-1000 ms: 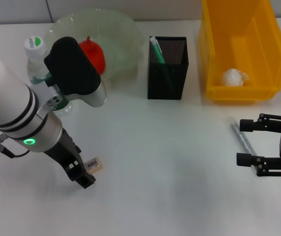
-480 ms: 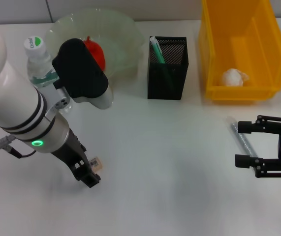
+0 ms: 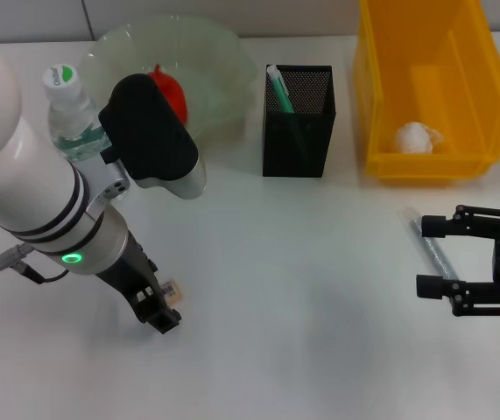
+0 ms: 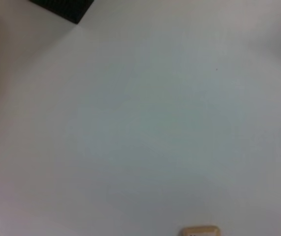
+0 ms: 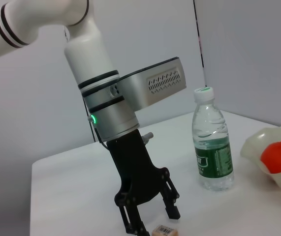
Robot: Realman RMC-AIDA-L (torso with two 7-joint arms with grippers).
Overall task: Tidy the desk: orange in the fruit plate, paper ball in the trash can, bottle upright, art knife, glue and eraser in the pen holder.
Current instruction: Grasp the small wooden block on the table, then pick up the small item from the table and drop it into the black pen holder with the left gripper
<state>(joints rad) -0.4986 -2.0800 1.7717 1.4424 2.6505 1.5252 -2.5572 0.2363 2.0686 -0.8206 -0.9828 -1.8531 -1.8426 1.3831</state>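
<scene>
A plain white tabletop (image 3: 302, 297) fills the scene. A green and white pen (image 3: 280, 89) stands tilted in a black mesh cup at the back. A grey wall (image 5: 248, 54) rises behind the tabletop's far edge.

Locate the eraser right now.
Head view: the eraser lies on the table's near-left part, beside the left gripper, well in front of the bottle.

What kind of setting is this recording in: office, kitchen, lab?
Most likely a lab bench staged as an office desk: a plain white table against a bare wall, holding a black mesh pen holder, a yellow trash can and a glass fruit plate.
</scene>
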